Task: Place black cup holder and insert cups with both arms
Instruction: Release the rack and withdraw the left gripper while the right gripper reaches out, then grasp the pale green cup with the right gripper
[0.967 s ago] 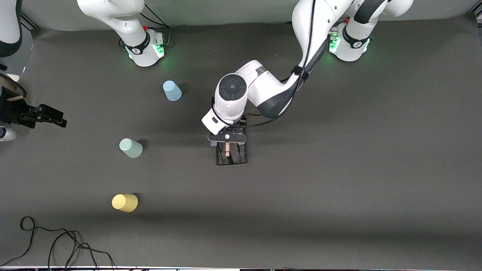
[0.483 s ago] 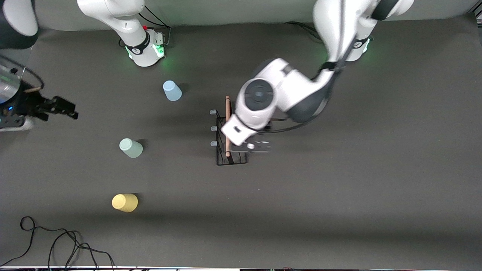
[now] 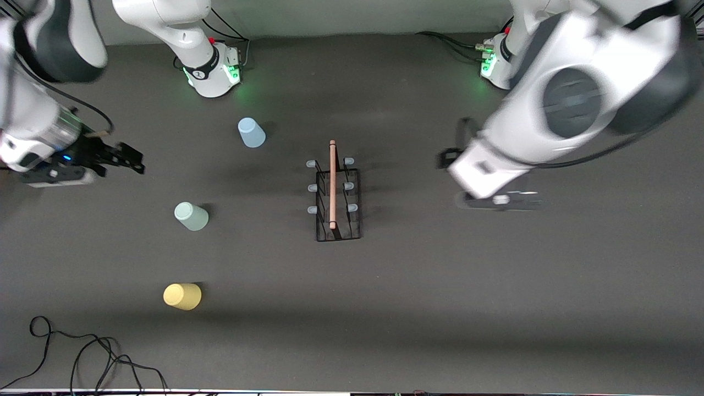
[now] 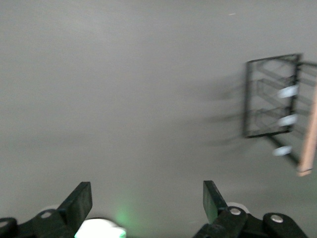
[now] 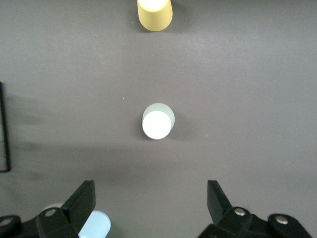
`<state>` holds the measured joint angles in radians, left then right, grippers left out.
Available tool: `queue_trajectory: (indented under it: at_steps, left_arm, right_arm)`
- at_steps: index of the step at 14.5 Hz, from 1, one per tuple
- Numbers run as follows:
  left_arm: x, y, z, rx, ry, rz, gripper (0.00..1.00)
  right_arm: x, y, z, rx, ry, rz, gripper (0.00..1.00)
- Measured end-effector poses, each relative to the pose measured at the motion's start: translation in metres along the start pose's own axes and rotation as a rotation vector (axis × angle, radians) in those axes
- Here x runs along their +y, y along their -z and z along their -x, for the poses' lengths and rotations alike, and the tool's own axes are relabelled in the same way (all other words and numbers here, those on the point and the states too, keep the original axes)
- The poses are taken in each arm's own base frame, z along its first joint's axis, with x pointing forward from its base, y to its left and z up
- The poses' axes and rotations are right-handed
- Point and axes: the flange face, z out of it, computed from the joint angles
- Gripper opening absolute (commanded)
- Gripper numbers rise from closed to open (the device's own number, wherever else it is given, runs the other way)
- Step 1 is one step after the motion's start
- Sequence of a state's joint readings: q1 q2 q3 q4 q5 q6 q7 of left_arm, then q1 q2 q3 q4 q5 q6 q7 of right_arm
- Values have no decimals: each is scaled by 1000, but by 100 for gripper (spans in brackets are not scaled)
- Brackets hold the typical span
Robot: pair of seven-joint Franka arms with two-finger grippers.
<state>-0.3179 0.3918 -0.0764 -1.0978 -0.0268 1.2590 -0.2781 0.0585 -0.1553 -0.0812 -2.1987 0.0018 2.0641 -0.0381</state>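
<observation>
1. Three cups stand upside down on the dark worktop (image 3: 495,286) toward the right arm's end: the light blue cup (image 3: 251,132) nearest the bases, the pale green cup (image 3: 191,216) nearer the front camera, and the yellow cup (image 3: 182,296) nearest that camera.
2. Upright in the middle of the worktop is the black cup holder (image 3: 337,201), well apart from all three cups, its wooden rod (image 3: 332,184) running along the top and pale-tipped pegs on either side.
3. Only the front view takes in the holder and all the cups together. The left wrist view catches just the holder (image 4: 270,96) and bare worktop, no cups.
4. From the right wrist view, the pale green cup (image 5: 157,122) sits centred, the yellow one (image 5: 155,14) is cut by the frame edge, the light blue one (image 5: 95,225) peeks past one finger, and only a sliver of the holder's wire shows at the border.
5. Up in the air, the left gripper (image 3: 498,199) is over bare worktop toward the left arm's end, beside the holder and clear of it; its jaws are spread wide with nothing between them (image 4: 147,202).
6. Near the edge of the worktop at its own end, the right gripper (image 3: 124,159) hangs, its wrist pointing down and its jaws spread and empty (image 5: 151,201).
</observation>
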Motion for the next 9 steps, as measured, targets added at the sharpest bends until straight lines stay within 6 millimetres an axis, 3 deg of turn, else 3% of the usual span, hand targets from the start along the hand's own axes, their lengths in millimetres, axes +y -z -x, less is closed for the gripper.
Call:
queue_trajectory:
  at_steps: [4,9]
  left_arm:
    - [-94,6,-2,-48,0,-24,100]
    - [-179,9,-2,29,75,6,98]
  right_arm:
    - [1,-86,5,12,-3,8,100]
    - [3,-155,1,42,-3,20,100]
